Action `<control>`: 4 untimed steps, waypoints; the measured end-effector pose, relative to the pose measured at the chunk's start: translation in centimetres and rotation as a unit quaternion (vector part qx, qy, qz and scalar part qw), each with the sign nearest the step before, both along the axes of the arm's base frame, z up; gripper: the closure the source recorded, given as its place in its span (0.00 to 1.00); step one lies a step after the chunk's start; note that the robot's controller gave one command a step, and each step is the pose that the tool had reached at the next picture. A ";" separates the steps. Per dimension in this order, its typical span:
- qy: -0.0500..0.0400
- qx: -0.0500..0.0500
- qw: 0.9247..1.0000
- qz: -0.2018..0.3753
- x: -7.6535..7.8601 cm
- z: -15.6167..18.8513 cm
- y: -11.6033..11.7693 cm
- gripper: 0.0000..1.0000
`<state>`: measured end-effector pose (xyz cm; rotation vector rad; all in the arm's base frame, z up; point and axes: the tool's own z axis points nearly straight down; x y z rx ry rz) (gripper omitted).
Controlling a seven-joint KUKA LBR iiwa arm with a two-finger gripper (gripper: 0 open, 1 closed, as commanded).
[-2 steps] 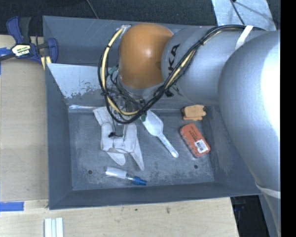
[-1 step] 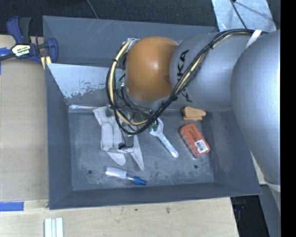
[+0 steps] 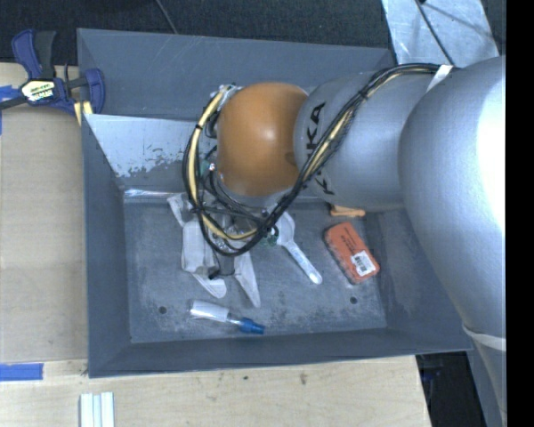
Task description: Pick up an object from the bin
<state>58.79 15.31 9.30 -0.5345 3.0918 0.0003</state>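
Gripper (image 3: 217,272) sits low in the bin (image 3: 105,256), tucked under the arm's orange cover (image 3: 258,140) and its loop of cables. From my seat I cannot tell whether it stands apart or together, and nothing is plainly caught in it. I'll place everything against the orange pack (image 3: 350,252), the flat barcoded one on the right of the bin floor.

Farthest left of the pack lies the wrapper (image 3: 190,238), a crumpled sheet of clear-white plastic. The gripper is on or just above its right-hand folds; I can't say whether it touches. That is the thing I'd take as the target. Also left of the pack, but nearer the front wall, is a tube (image 3: 215,311), clear with a blue cap, lying flat and apart from the wrapper. Just left of the pack a white spoon (image 3: 300,262) lies slantwise, its upper end running under the cables. Just behind the pack is a small orange stub (image 3: 347,210), too small to name.

My read on the wrapper is that it is very light, limp and slick, and will crumple rather than resist. A pinch on one flat layer would likely slide off. I'd close on a raised fold or bunched ridge near its middle, where several layers stack. It should not break; the risk I see is it slipping free or dragging the spoon along.
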 end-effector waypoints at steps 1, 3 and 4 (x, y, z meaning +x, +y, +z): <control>0.000 0.000 0.996 0.086 0.2 -1.8 0.3 0.00; 0.001 0.000 0.994 0.106 0.1 1.8 -0.5 0.00; -0.003 0.000 0.995 0.105 0.1 4.2 -0.1 0.00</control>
